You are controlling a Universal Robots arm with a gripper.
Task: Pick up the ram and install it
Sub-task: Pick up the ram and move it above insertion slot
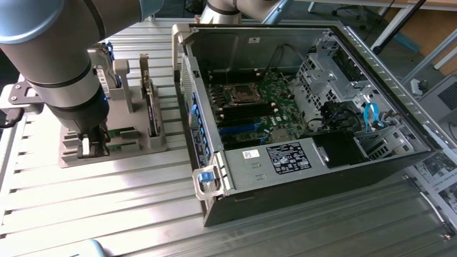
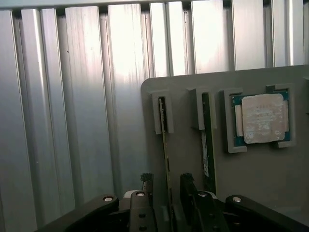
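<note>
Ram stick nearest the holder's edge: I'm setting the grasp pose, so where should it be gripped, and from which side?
Probably pinch the ram by its two flat faces, straight down from above: it stands on edge in the holder slot, thin top edge free, second stick close beside. The open tool flanks it.

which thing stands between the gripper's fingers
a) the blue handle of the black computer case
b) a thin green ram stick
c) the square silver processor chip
b: the open gripper straddles the thin green ram stick standing on edge in the grey holder; the square silver processor chip lies apart in its own recess.
</note>
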